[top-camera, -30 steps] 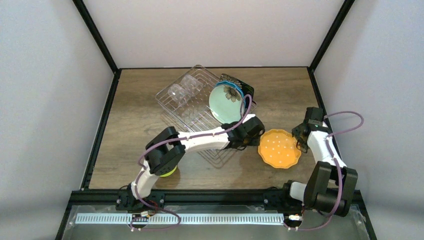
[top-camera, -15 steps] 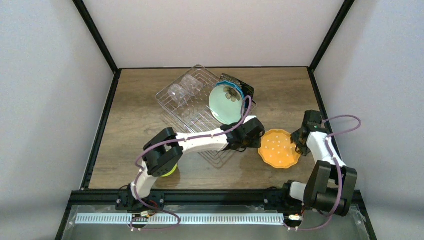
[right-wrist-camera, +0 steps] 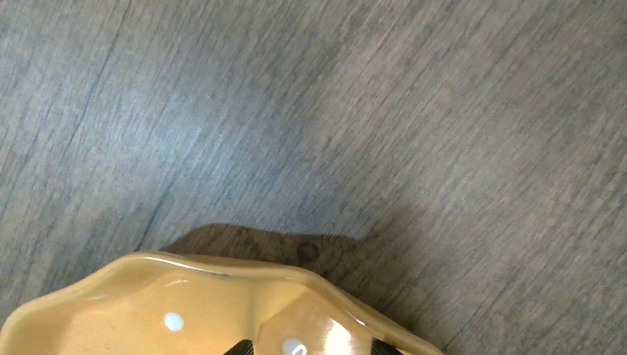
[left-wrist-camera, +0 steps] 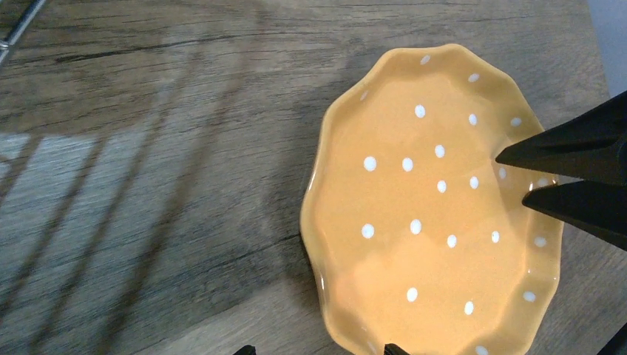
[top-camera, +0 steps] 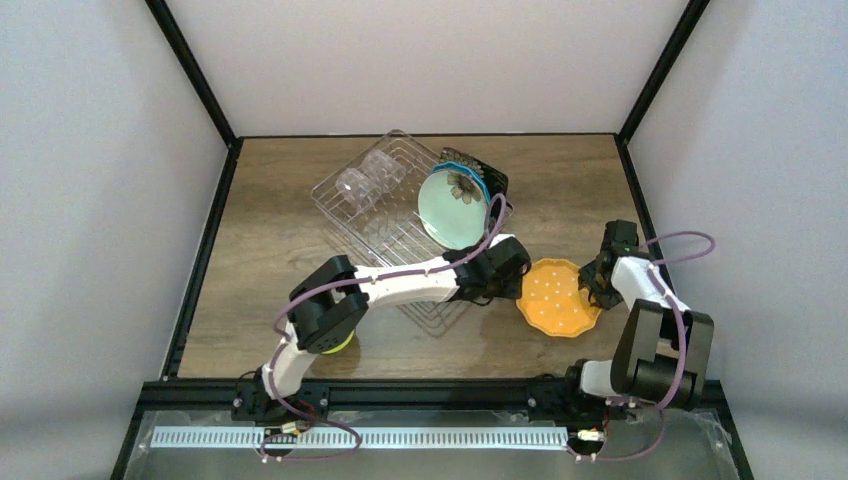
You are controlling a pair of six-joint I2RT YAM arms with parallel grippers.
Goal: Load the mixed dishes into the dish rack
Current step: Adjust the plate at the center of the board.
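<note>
Reaching over the rim at about its 3 o'clock edge, the right gripper (top-camera: 603, 277) is open at the orange white-dotted plate (top-camera: 558, 298). In the left wrist view its two dark fingers (left-wrist-camera: 584, 148) reach over the scalloped edge with a gap between them. The right wrist view shows a shadow under that rim, so I judge the edge to be tipped just off the table (top-camera: 300, 260) (whether the opposite side rests on the wood I cannot tell). The left gripper (top-camera: 513, 288) sits at the plate's 9 o'clock, jaws spread and holding nothing, its tips barely showing at the bottom of its own camera.

Compared with a second ago, the right arm has folded in. Its wrist has sunk and slid toward the plate, the upper link stands steeper, and the cable loop hangs lower. The left wrist has eased a little toward 6 o'clock. The plate itself has scarcely shifted. I read this as a grasp still being lined up, with the lift not yet under way.

Further out, the dish rack (top-camera: 390, 240) lies at 10 o'clock from the plate. It already carries the round mint flower plate (top-camera: 450, 210), with the teal plate (top-camera: 476, 176) and black square floral plate (top-camera: 492, 180) behind it, and the clear glass (top-camera: 352, 185) toward its 10 o'clock end. The small yellow-green bowl (top-camera: 343, 345) waits on the table at 8 o'clock from the plate, half hidden beneath the left elbow.
</note>
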